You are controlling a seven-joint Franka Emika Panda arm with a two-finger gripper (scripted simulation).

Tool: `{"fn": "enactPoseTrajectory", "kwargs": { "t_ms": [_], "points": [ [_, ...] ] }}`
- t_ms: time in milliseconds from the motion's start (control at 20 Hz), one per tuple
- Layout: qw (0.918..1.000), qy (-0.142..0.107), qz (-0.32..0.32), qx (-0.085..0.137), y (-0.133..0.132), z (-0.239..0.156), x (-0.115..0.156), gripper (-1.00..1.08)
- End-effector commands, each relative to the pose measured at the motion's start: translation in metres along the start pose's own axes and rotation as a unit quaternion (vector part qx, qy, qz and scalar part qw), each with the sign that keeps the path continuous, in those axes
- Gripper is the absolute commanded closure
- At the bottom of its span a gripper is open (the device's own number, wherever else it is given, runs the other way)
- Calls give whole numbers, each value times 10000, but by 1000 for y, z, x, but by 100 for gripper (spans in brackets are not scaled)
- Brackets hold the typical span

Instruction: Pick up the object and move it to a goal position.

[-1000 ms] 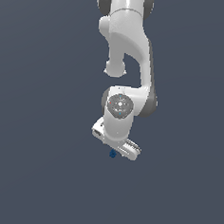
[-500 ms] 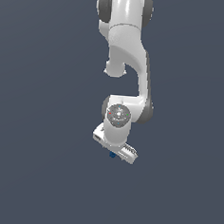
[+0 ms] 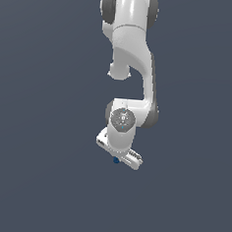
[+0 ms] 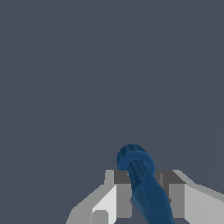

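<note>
The object [image 4: 141, 180] is a small dark blue lump with a rounded end. In the wrist view it sits between my two grey fingers [image 4: 123, 192], which press on it from both sides. In the exterior view only a small blue tip of the object [image 3: 116, 160] shows under the white gripper [image 3: 117, 156], which hangs below the white arm near the middle of the picture. The gripper is shut on the object and grips it where it stands on the plain dark grey ground.
The white arm [image 3: 130, 50] reaches down from the top of the exterior view. Plain dark grey ground [image 3: 34, 180] lies all around, with no other objects or markers in view.
The gripper at the blue object has drifted slightly downward in the exterior view. The arm's upper links have shifted with it. The gripper has newly closed on the object.
</note>
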State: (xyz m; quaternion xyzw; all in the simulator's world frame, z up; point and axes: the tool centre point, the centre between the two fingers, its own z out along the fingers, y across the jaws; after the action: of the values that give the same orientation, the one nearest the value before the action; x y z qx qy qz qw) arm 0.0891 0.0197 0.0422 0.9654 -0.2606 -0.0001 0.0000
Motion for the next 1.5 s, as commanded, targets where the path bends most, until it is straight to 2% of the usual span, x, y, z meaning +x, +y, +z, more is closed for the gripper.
{"fn": "enactPoseTrajectory", "kwargs": {
  "t_ms": [0,350,700,950,1450],
  "points": [
    [10000,1,0,1,0,0,0,108],
    [10000,1,0,1,4,-5,0,108],
    [10000,1,0,1,25,-32,2,108],
    [10000,-1,2,3,52,-67,4,108],
    [10000,-4,4,9,126,-164,12,108]
  ]
}}
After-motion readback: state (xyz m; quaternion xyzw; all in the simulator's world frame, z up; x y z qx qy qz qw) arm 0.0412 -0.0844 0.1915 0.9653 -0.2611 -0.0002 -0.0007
